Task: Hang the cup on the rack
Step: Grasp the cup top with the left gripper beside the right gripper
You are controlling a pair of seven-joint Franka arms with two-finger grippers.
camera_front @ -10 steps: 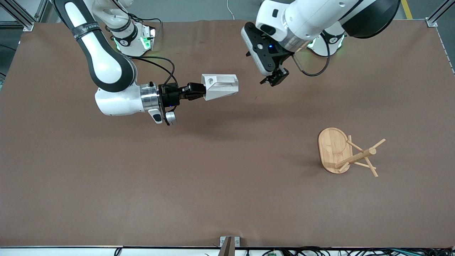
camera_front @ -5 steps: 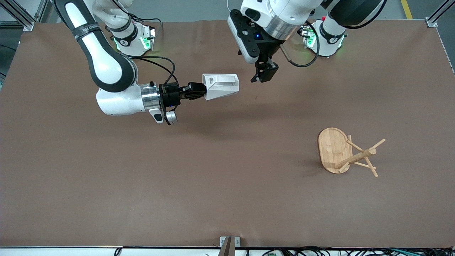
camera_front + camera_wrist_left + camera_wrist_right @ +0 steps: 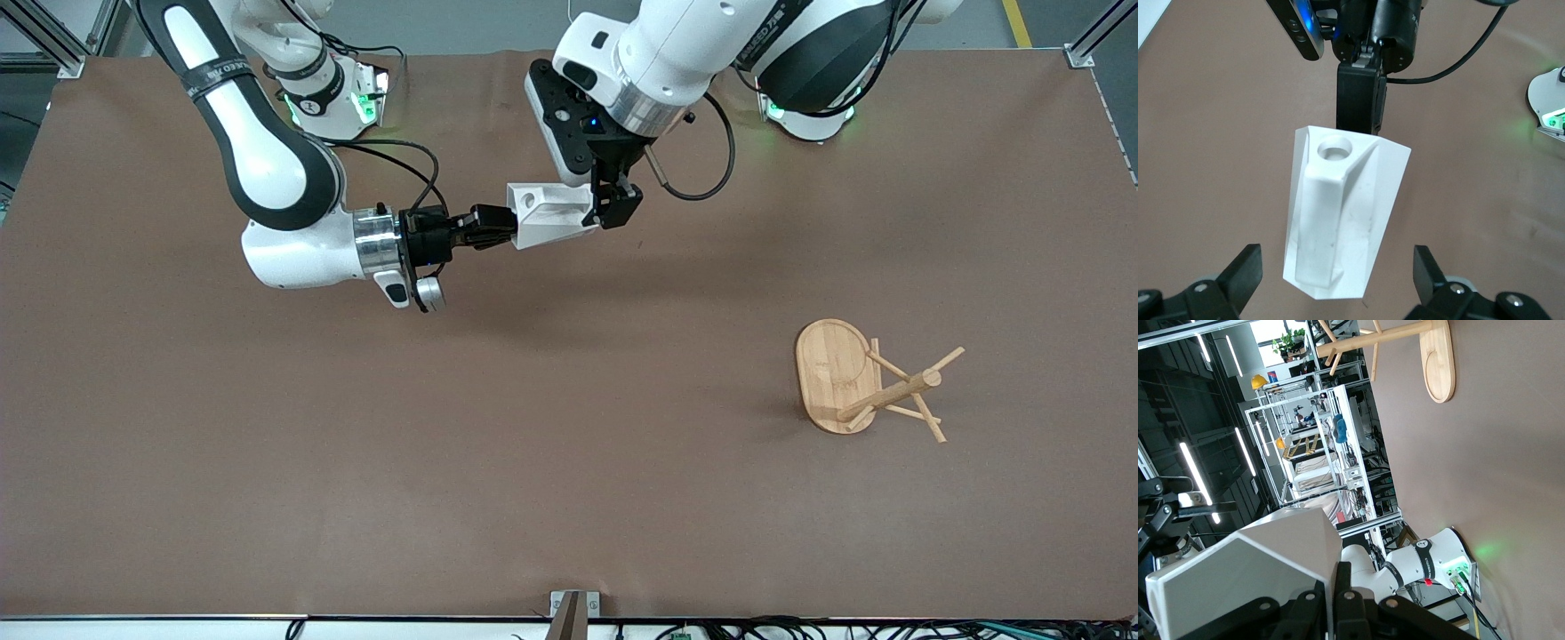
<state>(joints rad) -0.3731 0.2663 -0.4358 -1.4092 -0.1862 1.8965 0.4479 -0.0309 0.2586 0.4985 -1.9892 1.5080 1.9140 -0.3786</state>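
Right pincer [image 3: 493, 228] pinching the cup [image 3: 548, 216] by its wide end, held sideways in the air over the desk [image 3: 569, 498], well apart from the rack [image 3: 867, 382]. Left pincer [image 3: 612, 206] spread wide, fingers either side of the cup's narrow end, not touching. Rack stands upright on desk toward left arm's end.

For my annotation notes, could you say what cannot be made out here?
Cup interior: hidden everywhere by its walls and the right gripper clamping it.
Rack pegs: cut off by the right wrist view's edge; overlapping in the front view.
Left gripper, open around the cup: finger bases leave the left wrist view.
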